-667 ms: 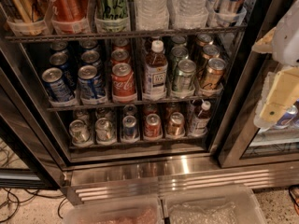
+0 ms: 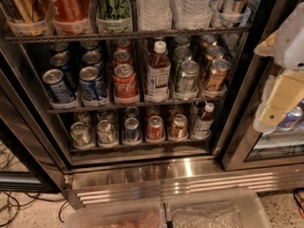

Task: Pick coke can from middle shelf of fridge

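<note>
The coke can (image 2: pixel 125 83), short and red with white script and a silver lid, stands at the front of the middle shelf (image 2: pixel 137 104) of the fridge (image 2: pixel 237 103), with more red cans behind it. Blue cans (image 2: pixel 93 84) stand to its left and a white-capped bottle (image 2: pixel 158 72) to its right, then green and copper cans. My gripper (image 2: pixel 275 109), white and cream, hangs at the right edge of the view, in front of the fridge's right frame. It is well to the right of the coke can and apart from it, holding nothing I can see.
The top rack holds tall cans (image 2: pixel 69 6) and clear water bottles (image 2: pixel 154 6). The lower rack holds short cans (image 2: pixel 131 129) and a small bottle. A stainless-steel base (image 2: pixel 156 175) runs below. Two clear plastic bins (image 2: pixel 209 213) sit on the floor in front. Cables (image 2: pixel 14 208) lie at the left.
</note>
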### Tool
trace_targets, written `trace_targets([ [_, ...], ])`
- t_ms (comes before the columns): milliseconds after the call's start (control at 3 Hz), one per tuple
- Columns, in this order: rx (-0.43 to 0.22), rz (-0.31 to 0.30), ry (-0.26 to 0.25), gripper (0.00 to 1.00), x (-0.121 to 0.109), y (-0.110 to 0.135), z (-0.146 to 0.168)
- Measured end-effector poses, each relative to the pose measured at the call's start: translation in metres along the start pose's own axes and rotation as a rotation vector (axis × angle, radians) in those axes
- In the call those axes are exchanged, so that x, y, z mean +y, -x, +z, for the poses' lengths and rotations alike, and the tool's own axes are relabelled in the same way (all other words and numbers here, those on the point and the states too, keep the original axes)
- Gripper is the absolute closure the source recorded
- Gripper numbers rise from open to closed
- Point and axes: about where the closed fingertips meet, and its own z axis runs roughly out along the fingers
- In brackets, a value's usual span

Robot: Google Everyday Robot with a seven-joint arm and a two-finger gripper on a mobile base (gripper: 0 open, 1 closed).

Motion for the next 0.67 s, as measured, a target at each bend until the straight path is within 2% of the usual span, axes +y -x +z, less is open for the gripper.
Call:
trace_targets([
  [667, -0.089, 0.049, -0.007, 0.00, 0.016, 0.033, 0.015],
])
